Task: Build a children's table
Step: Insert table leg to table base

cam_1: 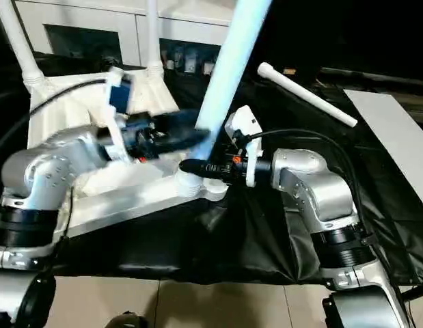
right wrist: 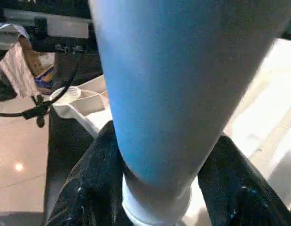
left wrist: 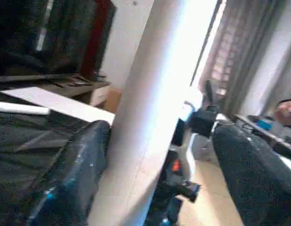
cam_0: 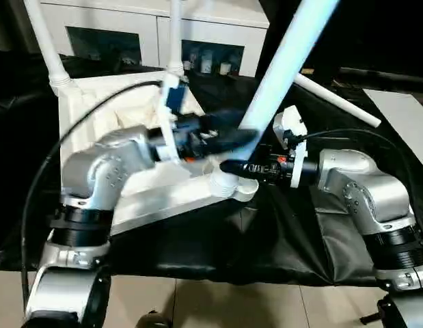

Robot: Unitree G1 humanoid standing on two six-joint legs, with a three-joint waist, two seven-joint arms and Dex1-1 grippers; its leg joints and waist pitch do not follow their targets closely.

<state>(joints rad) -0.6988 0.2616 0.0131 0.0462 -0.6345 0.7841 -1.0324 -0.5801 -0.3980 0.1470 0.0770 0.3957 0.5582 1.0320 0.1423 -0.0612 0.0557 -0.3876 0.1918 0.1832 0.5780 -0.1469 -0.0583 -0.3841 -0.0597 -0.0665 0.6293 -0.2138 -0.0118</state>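
The children's table top (cam_0: 88, 113) lies ribbed side up on a black cloth, with two white legs (cam_0: 175, 34) standing upright at its far corners. A third leg (cam_0: 286, 61) leans out of the near right corner socket (cam_0: 232, 188). My right gripper (cam_0: 232, 167) is shut on this leg just above the socket, with both fingers (right wrist: 91, 169) pressed to its sides. My left gripper (cam_0: 228, 133) straddles the same leg a little higher and stands open. In the left wrist view one finger (left wrist: 251, 169) is well off the leg (left wrist: 154, 117). A fourth leg (cam_1: 307, 94) lies loose on the cloth at the back right.
A white cabinet (cam_0: 129, 31) with glass-fronted doors stands behind the table top. A flat white board (cam_0: 402, 116) lies at the far right. The black cloth (cam_0: 266, 239) ends near me at a tiled floor (cam_0: 232, 301). A black cable (cam_0: 40, 178) loops over my left forearm.
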